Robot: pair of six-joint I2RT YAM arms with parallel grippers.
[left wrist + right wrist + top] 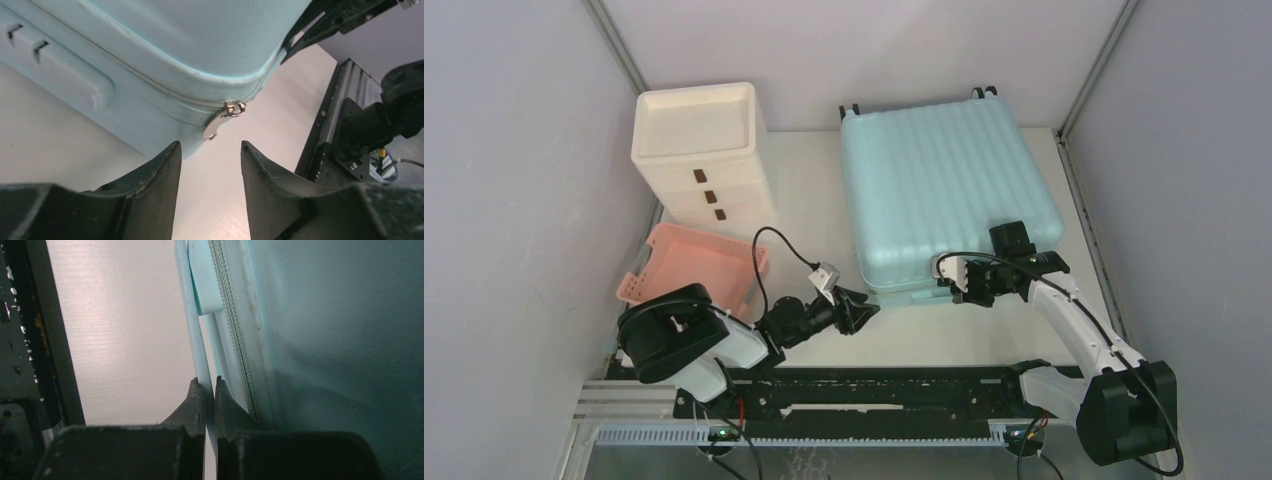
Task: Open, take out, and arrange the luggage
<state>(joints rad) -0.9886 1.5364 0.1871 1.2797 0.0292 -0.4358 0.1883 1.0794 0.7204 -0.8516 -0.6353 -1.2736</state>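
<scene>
The luggage point(944, 190), a pale aqua ribbed hard-shell suitcase, lies flat and closed on the table, wheels toward the back wall. My right gripper point(954, 280) is at its near edge, shut on a thin aqua handle strip point(194, 340) beside the zipper teeth point(235, 340); its fingertips meet around the strip in the right wrist view point(206, 382). My left gripper point(864, 308) is open and empty just off the suitcase's near left corner. In the left wrist view point(210, 145) the silver zipper pull point(220, 122) hangs a little ahead of the open fingers.
A cream-white drawer cabinet point(704, 160) stands at the back left. A shallow pink basket point(694, 265) lies in front of it, next to my left arm. Grey walls close in both sides and the back. A black rail point(874, 385) runs along the near edge.
</scene>
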